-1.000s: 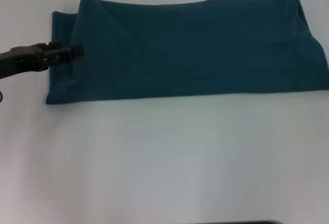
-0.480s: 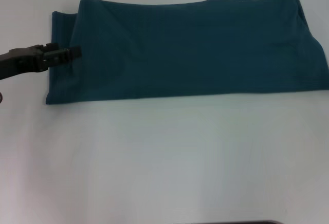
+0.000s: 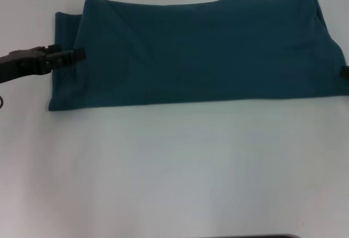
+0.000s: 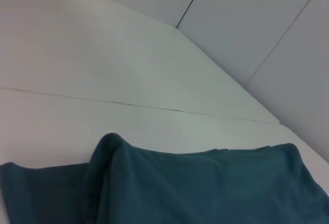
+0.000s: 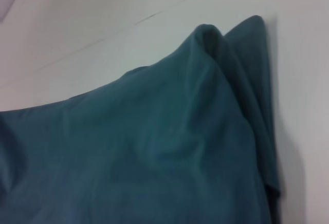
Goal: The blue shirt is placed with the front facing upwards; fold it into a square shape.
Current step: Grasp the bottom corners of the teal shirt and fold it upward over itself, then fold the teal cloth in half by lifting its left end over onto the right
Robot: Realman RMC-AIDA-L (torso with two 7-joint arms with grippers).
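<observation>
The blue shirt lies folded into a long band across the far half of the white table, plain side up; its lettering and neck label are hidden. My left gripper reaches in from the left and sits over the shirt's left end. Only a dark tip of my right gripper shows at the right edge of the head view, beside the shirt's right end. The left wrist view shows the shirt's left end with a raised fold. The right wrist view shows the shirt's right end and corner.
The white table spreads bare in front of the shirt. A seam line in the table surface runs behind the shirt. White wall panels stand behind the table.
My left gripper has drawn back slightly to the left along the shirt's left end. A tip of my right gripper has come into view at the right edge.
</observation>
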